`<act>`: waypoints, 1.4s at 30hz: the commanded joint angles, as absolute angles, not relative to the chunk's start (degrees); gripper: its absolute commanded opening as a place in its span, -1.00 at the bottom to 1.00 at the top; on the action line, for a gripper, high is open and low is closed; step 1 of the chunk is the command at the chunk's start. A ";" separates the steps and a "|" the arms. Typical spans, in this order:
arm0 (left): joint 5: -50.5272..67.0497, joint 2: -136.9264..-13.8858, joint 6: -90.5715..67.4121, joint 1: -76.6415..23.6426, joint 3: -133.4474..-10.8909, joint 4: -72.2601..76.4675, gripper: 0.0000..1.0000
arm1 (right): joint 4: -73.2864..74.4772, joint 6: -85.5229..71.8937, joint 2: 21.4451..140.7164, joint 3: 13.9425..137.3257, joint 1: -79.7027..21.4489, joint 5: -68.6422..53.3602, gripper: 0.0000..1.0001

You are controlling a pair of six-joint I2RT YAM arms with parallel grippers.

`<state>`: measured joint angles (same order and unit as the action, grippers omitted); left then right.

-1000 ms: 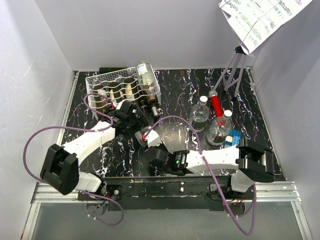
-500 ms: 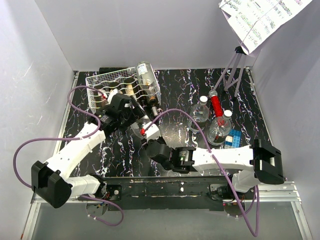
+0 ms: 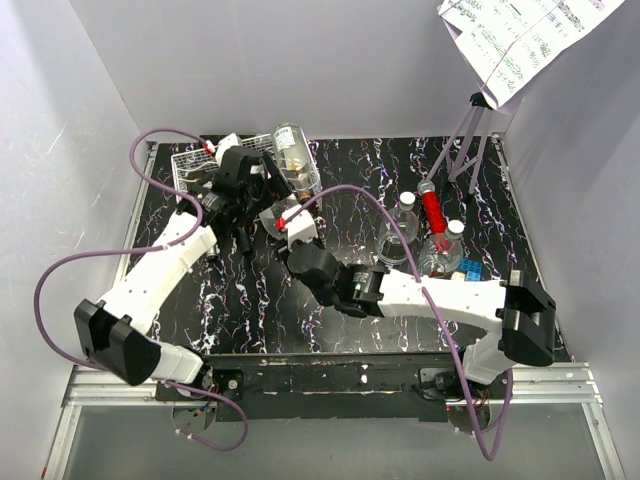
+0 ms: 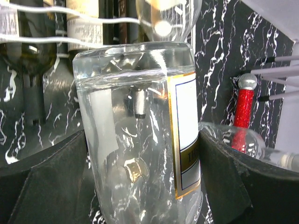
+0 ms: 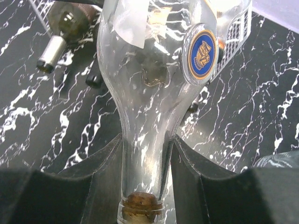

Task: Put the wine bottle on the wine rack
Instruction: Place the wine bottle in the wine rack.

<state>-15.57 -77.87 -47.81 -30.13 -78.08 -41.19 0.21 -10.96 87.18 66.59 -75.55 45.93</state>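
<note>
The left hand (image 4: 140, 177) gripped the wine bottle (image 4: 135, 107) at its body, the right hand (image 5: 145, 172) at its neck, near the wine rack (image 3: 188, 168).

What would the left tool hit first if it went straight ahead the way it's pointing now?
Probably the wine rack and the dark bottles lying in it, just beyond the clear wine bottle the left tool grips; depth is hard to judge.

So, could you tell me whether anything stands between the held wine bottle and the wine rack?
No loose thing does, but the wine rack already holds dark bottles and a clear bottle, right ahead of the wine bottle.
</note>
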 commanded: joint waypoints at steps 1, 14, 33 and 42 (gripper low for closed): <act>-10.99 -82.60 -38.24 -27.78 -85.77 -38.76 -1.00 | -9.84 -4.48 88.15 75.14 -72.35 36.75 -0.97; -3.34 -102.73 -27.78 -15.04 -100.44 -33.57 -1.00 | -10.99 -5.27 108.53 93.32 -59.77 24.61 -0.97; 2.99 -116.63 -18.28 -9.14 -112.86 -32.35 0.62 | -13.71 -4.22 121.90 107.05 -55.37 22.94 -0.97; 1.93 -117.51 -16.70 -8.79 -112.06 -31.73 0.96 | -12.30 -8.87 123.40 108.64 -54.58 22.76 -0.97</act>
